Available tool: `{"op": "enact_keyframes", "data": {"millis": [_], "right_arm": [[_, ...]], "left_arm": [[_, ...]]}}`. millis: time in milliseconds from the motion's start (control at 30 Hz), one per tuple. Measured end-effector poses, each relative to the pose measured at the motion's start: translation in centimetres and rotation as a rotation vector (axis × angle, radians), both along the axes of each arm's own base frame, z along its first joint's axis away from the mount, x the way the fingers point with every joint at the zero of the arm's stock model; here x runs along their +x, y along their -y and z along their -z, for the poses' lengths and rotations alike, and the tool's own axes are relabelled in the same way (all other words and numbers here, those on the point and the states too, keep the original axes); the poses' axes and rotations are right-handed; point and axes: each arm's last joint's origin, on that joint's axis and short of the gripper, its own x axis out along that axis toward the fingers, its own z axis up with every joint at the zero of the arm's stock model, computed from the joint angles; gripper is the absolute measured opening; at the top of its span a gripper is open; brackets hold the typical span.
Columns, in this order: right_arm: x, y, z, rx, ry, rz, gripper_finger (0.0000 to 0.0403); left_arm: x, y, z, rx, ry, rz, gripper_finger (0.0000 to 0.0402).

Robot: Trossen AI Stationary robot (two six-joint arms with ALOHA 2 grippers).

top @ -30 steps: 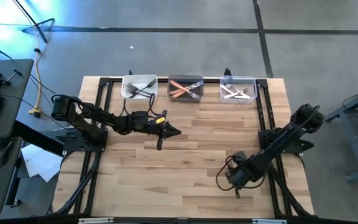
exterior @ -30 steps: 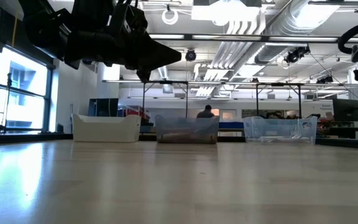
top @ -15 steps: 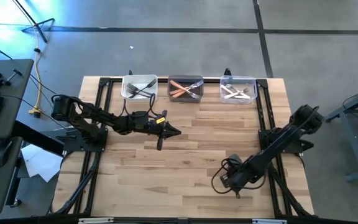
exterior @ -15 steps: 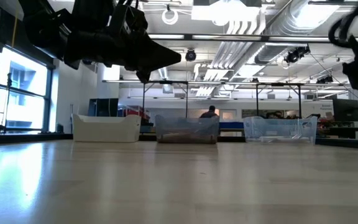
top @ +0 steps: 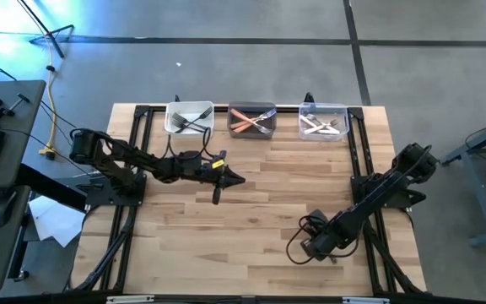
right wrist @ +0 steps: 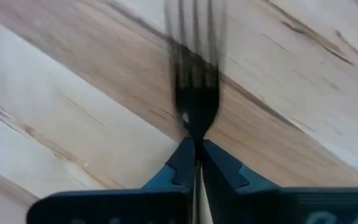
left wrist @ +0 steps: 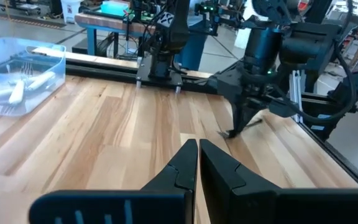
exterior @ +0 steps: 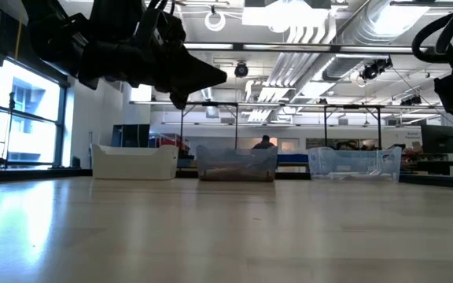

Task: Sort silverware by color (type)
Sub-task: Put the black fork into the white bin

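- pale wooden table [top: 251, 211] stands on a grey concrete floor, with a big open workshop hall showing behind it in the low view.
- three small bins sit in a row along the table's far edge: a white bin [top: 190, 117], a dark bin [top: 252, 120] in the middle and a clear bin [top: 322, 122].
- forks [top: 251, 121] lie inside all three bins: dark-handled ones in the white bin, orange ones in the dark bin, white ones in the clear bin.
- right gripper [top: 323, 254] is low over the table's near right part, well apart from the bins, its fingers [right wrist: 182, 165] pinched on a fork [right wrist: 194, 93] whose tines stick out ahead of them.
- left gripper [top: 236, 178] hangs above the table, near the white and dark bins, pinched tight with nothing between its fingers [left wrist: 185, 165].
- a person [exterior: 263, 143] shows far back in the hall, behind the dark bin.
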Motion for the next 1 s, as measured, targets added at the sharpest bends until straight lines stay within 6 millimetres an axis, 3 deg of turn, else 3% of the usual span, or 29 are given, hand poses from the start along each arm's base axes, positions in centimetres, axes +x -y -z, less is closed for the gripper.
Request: {"op": "enact_keyframes", "data": {"millis": [100, 267, 400, 533, 767, 1000], "right_arm": [[0.5, -0.1, -0.7, -0.030, 0.009, -0.042, 0.0015], [2.6, 0.2, -2.8, -0.189, 0.202, -0.119, 0.0004], [5.3, 1.7, -3.6, -0.321, 0.360, -0.210, 0.0004], [8.5, 4.2, -4.6, -0.500, 0.518, -0.293, 0.0003], [13.4, 9.0, -7.8, -0.767, 0.798, -0.322, 0.0001], [15.2, 11.8, -10.6, -0.865, 1.033, -0.319, 0.0001]], "left_arm": [[-0.9, 0.1, 0.7, -0.019, 0.009, -0.001, 0.0007], [-3.7, 0.2, 2.3, -0.062, 0.060, -0.035, 0.0007], [-5.1, 0.3, 2.9, -0.054, 0.093, -0.034, 0.0007], [-5.3, 0.7, 2.9, -0.036, 0.094, 0.016, 0.0013], [-5.2, 1.9, 2.9, 0.059, 0.104, 0.013, 0.0088], [-4.5, 2.7, 2.3, 0.158, 0.118, -0.139, 0.0172]]}}
